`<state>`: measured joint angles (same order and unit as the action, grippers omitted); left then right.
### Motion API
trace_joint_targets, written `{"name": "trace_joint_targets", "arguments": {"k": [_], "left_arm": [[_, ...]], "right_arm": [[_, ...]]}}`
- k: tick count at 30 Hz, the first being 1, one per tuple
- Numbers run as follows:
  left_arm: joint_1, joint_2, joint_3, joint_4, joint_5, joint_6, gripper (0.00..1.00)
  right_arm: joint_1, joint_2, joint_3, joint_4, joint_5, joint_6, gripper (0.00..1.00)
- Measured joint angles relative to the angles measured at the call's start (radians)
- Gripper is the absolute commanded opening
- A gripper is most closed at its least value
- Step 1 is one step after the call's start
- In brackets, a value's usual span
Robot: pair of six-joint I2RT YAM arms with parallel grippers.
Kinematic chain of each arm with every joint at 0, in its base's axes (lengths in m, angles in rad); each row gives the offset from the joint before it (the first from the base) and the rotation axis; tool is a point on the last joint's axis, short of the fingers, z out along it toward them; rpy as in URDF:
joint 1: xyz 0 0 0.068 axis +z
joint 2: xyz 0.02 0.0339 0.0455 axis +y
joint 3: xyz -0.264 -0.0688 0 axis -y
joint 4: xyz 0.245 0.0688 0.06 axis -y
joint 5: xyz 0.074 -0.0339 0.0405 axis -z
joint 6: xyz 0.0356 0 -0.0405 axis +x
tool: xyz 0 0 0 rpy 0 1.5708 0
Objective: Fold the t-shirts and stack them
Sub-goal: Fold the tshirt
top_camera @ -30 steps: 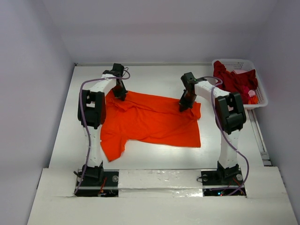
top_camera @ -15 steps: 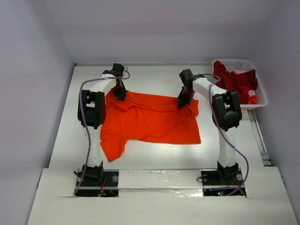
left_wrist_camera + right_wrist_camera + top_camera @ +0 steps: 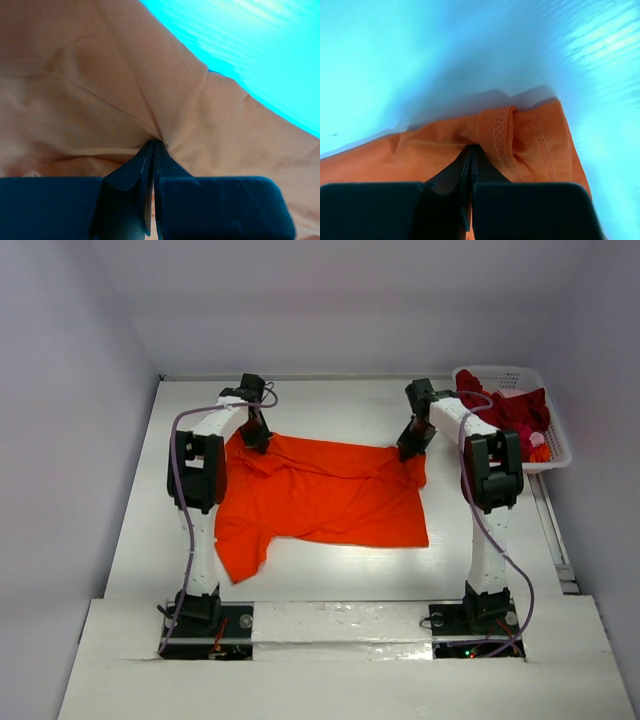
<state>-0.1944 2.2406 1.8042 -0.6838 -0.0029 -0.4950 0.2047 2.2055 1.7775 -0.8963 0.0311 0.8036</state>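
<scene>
The bright orange t-shirt (image 3: pixel 320 502) lies spread on the white table, one sleeve hanging toward the near left. My left gripper (image 3: pixel 259 439) is shut on its far left corner, the cloth puckering at the fingertips in the left wrist view (image 3: pixel 152 145). My right gripper (image 3: pixel 410 449) is shut on the far right corner, where the stitched hem (image 3: pixel 502 140) bunches at the closed jaws in the right wrist view (image 3: pixel 471 148). A dark red t-shirt (image 3: pixel 498 412) lies crumpled in the basket at the far right.
The white lattice basket (image 3: pixel 556 445) stands at the table's far right edge, with a bit of pink and orange cloth inside. Grey walls close in the table on three sides. Both arm bases sit at the near edge.
My right gripper has moved right and away toward the basket, pulling the orange shirt's far right corner outward. The left gripper has stayed where it was.
</scene>
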Motion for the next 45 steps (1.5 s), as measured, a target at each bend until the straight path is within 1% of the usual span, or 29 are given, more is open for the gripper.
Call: {"name": "trace_joint_targets", "arguments": {"k": [7, 35, 39, 45], "left_arm": [[0.001, 0.038, 0.068, -0.031, 0.003, 0.000, 0.00], [0.013, 0.104, 0.182, -0.082, 0.018, 0.000, 0.00], [0.013, 0.105, 0.182, -0.082, 0.021, 0.000, 0.00], [0.013, 0.105, 0.182, -0.082, 0.021, 0.000, 0.00]], "right_arm": [[-0.006, 0.016, 0.029, -0.021, 0.017, -0.003, 0.00], [-0.021, 0.146, 0.285, -0.115, 0.050, -0.037, 0.00], [-0.021, 0.138, 0.282, -0.111, 0.064, -0.049, 0.00], [-0.021, 0.044, 0.213, -0.098, 0.082, -0.076, 0.00]]}}
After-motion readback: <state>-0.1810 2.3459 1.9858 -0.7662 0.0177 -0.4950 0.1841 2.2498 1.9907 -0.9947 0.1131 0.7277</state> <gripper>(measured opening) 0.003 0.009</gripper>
